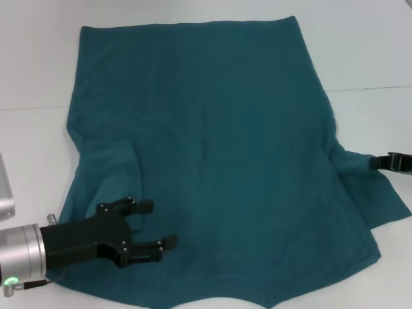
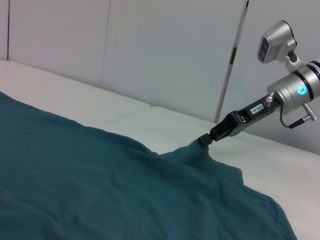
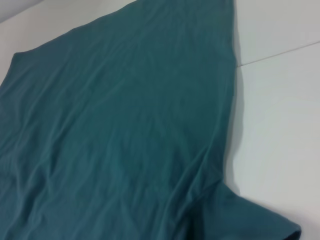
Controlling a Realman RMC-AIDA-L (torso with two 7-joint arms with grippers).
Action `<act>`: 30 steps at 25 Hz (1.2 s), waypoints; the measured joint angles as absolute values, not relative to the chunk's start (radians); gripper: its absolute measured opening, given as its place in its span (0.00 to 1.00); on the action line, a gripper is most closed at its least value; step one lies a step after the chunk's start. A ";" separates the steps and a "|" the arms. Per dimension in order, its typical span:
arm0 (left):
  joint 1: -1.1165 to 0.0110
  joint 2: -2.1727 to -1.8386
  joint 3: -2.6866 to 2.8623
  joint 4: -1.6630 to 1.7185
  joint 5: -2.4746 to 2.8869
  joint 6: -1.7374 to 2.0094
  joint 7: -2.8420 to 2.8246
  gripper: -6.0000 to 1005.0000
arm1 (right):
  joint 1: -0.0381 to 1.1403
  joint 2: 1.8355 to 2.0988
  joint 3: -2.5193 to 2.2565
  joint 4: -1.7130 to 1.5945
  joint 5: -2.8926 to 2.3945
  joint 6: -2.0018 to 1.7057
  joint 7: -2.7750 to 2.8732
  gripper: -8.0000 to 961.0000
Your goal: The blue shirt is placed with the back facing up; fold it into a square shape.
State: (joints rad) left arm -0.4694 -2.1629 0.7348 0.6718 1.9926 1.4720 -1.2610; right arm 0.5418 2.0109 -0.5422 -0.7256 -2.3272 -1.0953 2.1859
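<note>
Nearest, at the lower left of the head view, the left gripper is hovering over the blue shirt with its jaws standing well apart and nothing between them; the cloth of the left sleeve and shoulder is lying under and around the fingers, and both black fingertips are showing against the teal fabric. The shirt itself is lying spread on the white table, plain side up, filling most of the middle of the frame from the bottom edge to the upper part, its hem running along the top. At the right edge of the head view only the tip of the right gripper is showing, at the edge of the right sleeve; whether it is gripping is not clear there. The left wrist view is giving what the head view is not: farther off, the right gripper is closing its jaws on a bunched peak of the blue shirt, the sleeve cloth lifting slightly toward it. The right wrist view is showing the blue shirt stretching away across the table, with a black fingertip just visible at the bottom right corner.
</note>
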 joint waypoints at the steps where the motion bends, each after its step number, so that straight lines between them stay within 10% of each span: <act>1: -0.469 -2.163 0.735 0.672 1.993 1.472 -1.261 0.90 | 0.542 2.011 -0.542 -0.726 -2.327 -1.095 2.186 0.25; 9: -0.469 -2.163 0.735 0.672 1.993 1.472 -1.260 0.90 | 0.532 2.015 -0.509 -0.719 -2.293 -1.094 2.156 0.01; 30: -0.468 -2.165 0.729 0.655 1.985 1.473 -1.262 0.90 | 0.524 2.012 -0.467 -0.715 -2.220 -0.983 2.025 0.01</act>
State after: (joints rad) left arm -0.4684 -2.1654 0.7293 0.6548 1.9845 1.4726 -1.2624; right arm 0.5239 2.0116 -0.4668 -0.7148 -2.2201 -0.9834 2.0245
